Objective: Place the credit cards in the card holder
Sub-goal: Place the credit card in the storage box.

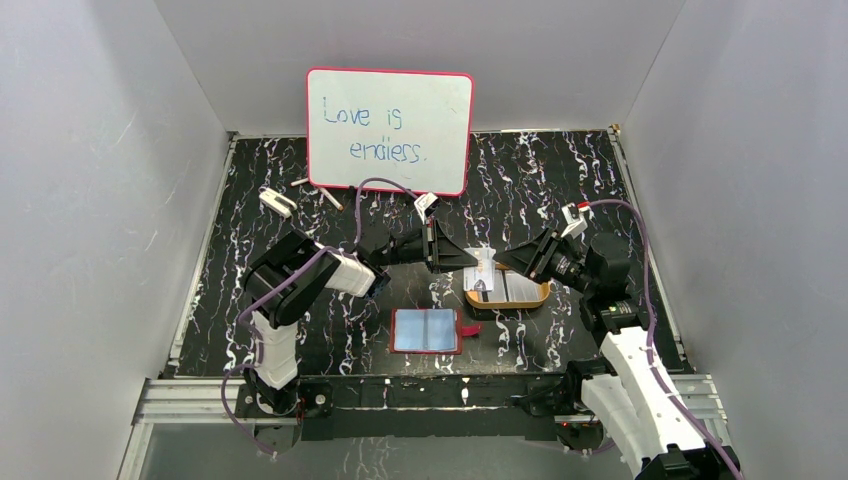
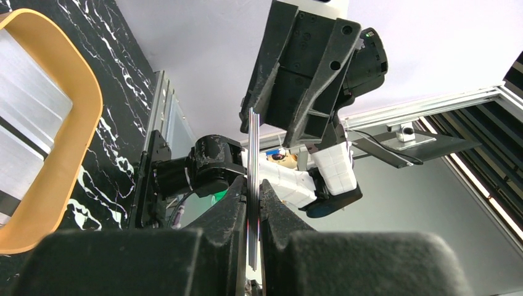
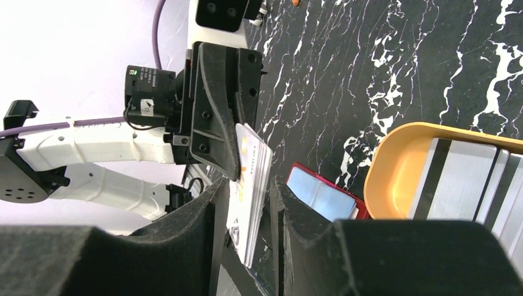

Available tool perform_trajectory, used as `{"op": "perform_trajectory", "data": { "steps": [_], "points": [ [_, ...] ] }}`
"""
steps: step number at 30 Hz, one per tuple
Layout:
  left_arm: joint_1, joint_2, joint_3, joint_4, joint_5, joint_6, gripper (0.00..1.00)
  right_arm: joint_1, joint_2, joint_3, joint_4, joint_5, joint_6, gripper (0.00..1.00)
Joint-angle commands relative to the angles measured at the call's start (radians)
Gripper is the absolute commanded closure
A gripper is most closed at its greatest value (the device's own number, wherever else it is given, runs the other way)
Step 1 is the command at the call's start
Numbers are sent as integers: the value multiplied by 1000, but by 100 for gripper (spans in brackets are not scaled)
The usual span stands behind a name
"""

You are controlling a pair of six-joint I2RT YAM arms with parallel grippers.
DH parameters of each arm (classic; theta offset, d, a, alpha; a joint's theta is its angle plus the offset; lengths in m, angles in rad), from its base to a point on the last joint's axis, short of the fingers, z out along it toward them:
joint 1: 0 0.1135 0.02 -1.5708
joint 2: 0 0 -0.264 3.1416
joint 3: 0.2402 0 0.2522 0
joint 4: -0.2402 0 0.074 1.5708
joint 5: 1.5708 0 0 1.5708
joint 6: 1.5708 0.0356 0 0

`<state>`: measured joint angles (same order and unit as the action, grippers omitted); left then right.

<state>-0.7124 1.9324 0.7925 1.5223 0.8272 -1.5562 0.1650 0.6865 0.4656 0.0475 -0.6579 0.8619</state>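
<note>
A thin stack of pale credit cards (image 1: 486, 268) hangs in the air above the orange tray, pinched on edge by my left gripper (image 2: 253, 185), which is shut on it. My right gripper (image 3: 251, 182) faces the left one and straddles the other end of the cards (image 3: 250, 191). One finger lies against the stack and a gap shows at the other finger, so it stands open. The card holder (image 1: 428, 331), a dark-red wallet with blue lining, lies open flat on the table in front of both grippers, with its snap tab pointing right.
An orange-rimmed tray (image 1: 507, 289) holding silver, black-striped cards (image 3: 462, 179) sits just under the grippers. A pink-framed whiteboard (image 1: 390, 128) leans on the back wall, with a marker and small objects (image 1: 278, 202) near it. White walls enclose the black marbled table.
</note>
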Motion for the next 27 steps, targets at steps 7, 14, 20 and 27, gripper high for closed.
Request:
{"op": "perform_trajectory", "data": {
  "steps": [7, 14, 20, 27],
  "points": [
    [2, -26, 24, 114, 9, -5, 100, 2, -11, -6, 12, 0, -15, 68],
    [1, -38, 17, 122, 9, -10, 100, 2, -4, -10, 3, -2, -20, 69],
    [1, -48, 17, 131, 7, -15, 100, 2, 7, -10, -16, 0, -32, 71],
    [1, -27, 13, 131, 2, -11, 100, 1, -24, -46, 118, -56, 37, 50]
  ]
}}
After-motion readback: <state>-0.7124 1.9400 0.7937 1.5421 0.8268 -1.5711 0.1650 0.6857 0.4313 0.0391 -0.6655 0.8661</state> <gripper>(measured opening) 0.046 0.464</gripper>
